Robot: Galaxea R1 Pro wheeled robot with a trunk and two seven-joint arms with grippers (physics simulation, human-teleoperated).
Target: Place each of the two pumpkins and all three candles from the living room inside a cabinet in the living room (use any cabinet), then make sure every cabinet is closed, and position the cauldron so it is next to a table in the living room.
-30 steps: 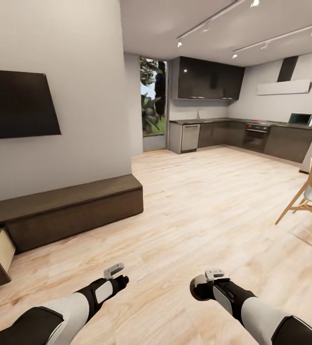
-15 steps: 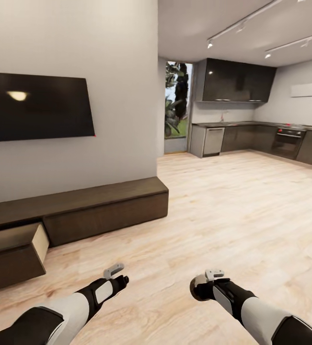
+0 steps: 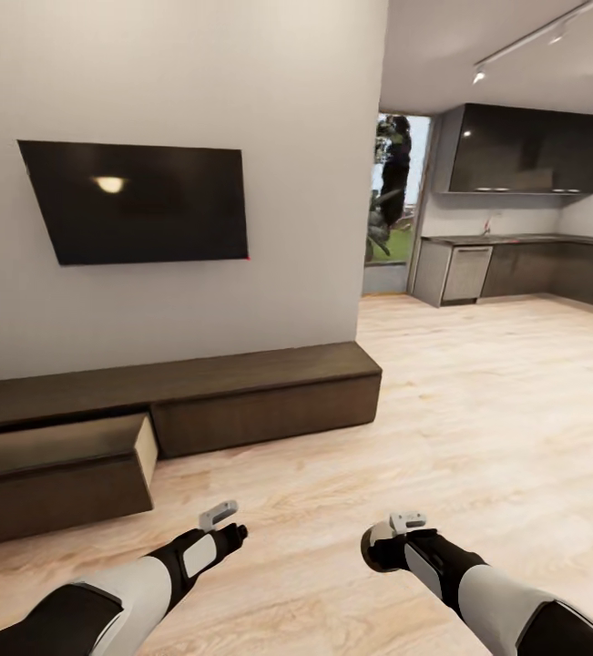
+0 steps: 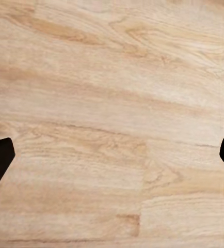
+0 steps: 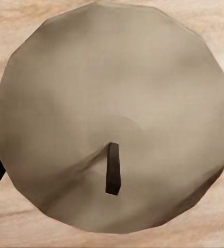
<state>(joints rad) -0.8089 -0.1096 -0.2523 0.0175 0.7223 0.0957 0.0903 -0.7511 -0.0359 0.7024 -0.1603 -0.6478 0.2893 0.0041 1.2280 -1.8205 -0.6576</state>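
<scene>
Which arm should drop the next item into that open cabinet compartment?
Right. The right gripper is shut on a candle; the left gripper is open and empty. The open compartment sits on the left, so the base probably needs turning.

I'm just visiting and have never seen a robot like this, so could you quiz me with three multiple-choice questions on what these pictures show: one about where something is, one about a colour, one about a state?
1. Where does the TV hang?
A. on the wall above the long low cabinet
B. over the kitchen counter
C. on the ceiling

2. What colour is the candle that the right arm carries?
A. bright orange
B. grey-tan
C. blue

3. In what state is the cabinet?
A. every front shut
B. one drawer at its left end pulled out
C. lying on its side

Answers:
1 A: the TV is on the wall right over the cabinet.
2 B: the candle between the right gripper fingers is grey-tan with a dark wick.
3 B: the drawer juts out over the floor.
</scene>
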